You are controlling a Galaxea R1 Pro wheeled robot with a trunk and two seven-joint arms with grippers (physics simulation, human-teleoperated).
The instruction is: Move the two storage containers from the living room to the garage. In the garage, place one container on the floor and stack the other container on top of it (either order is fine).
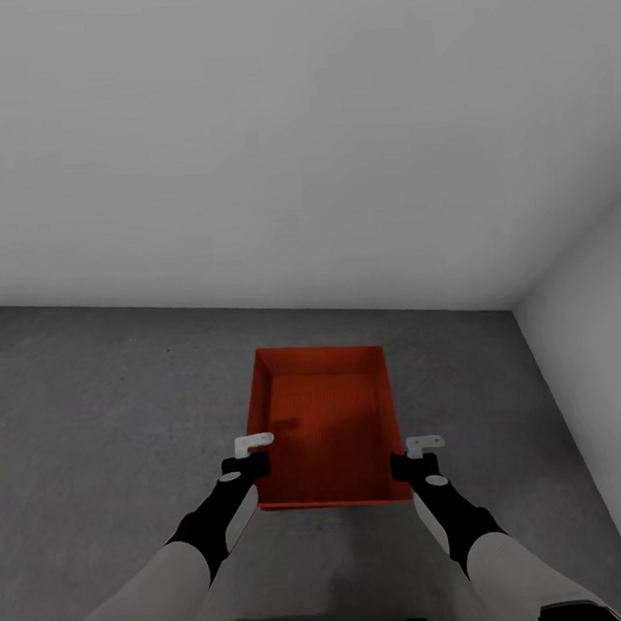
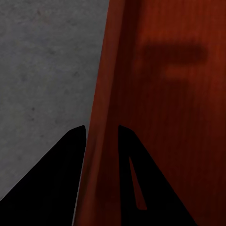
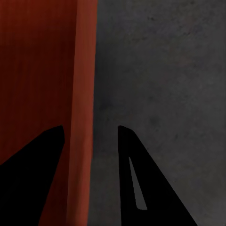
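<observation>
One orange-red storage container (image 1: 325,419), open-topped and empty, lies lengthwise in front of me over the dark grey concrete floor (image 1: 106,403) of the garage. My left gripper (image 1: 254,445) sits on its left wall near the front corner. In the left wrist view the gripper (image 2: 101,129) is open around the wall of the container (image 2: 160,94). My right gripper (image 1: 422,446) is at the right wall. In the right wrist view the gripper (image 3: 90,127) straddles the rim of the container (image 3: 37,70), open, with floor (image 3: 160,70) showing between the rim and the outer finger.
A plain pale grey wall (image 1: 246,123) stands just beyond the container's far end. A second grey wall (image 1: 594,332) closes the right side, forming a corner. Bare concrete spreads to the left of the container.
</observation>
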